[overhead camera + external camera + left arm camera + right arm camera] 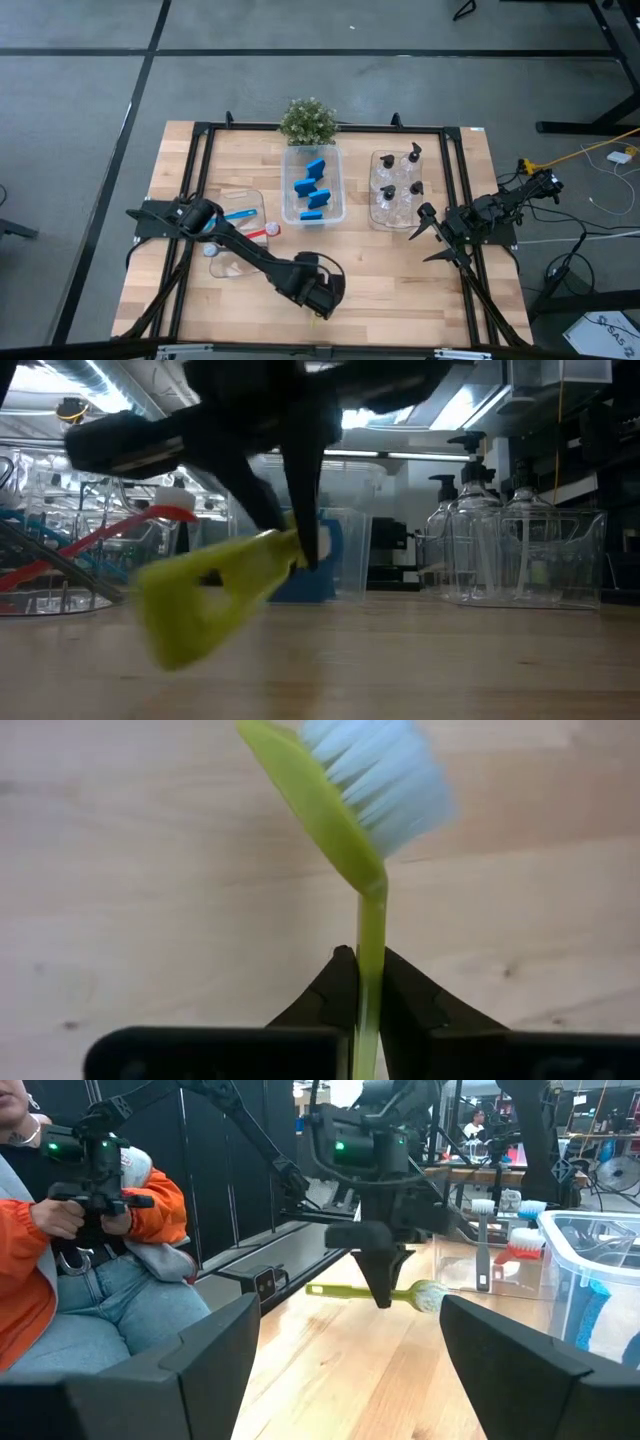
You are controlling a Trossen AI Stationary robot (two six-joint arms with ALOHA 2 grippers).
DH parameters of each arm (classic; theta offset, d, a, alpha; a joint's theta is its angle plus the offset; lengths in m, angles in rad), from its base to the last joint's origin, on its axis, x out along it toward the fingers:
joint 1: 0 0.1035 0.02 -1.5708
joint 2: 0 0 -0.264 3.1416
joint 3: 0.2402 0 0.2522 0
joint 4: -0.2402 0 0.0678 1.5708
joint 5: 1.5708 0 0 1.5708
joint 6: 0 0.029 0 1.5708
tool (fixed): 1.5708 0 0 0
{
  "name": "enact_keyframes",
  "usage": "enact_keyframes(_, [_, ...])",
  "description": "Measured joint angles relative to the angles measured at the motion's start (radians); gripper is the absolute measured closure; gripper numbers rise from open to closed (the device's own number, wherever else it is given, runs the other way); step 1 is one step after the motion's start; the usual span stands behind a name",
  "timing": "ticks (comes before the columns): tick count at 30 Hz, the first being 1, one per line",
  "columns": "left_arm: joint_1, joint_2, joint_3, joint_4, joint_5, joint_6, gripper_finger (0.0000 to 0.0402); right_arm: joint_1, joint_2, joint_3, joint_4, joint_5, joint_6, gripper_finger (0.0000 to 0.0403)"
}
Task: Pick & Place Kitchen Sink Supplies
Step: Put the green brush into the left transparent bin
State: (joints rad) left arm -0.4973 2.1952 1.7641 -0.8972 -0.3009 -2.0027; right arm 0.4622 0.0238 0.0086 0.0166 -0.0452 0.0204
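Near the table's front edge, the yellow-green brush (345,815) hangs just above the wood, its thin handle pinched between the left gripper's (368,982) closed fingers. Right gripper (428,232) waits spread beside the bottle bin (398,190); the handle's far end is hidden.

Wooden bench (400,280) with black frame, green potted plant (308,121) at its far edge, three clear plastic bins (333,185) in a row on it, seated person in orange sleeves (30,1260) beside the bench, grey floor (80,110)

Yellow-green brush (368,935) handle end hidden between left gripper (368,995) fingers; head top cropped.
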Motion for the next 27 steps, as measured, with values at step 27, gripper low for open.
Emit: enact_keyframes(27, [-0.088,-0.045,0.088,0.277,-0.191,0.808,0.0387,0.000,0.000,0.000,0.000,0.000,-0.001,0.0095])
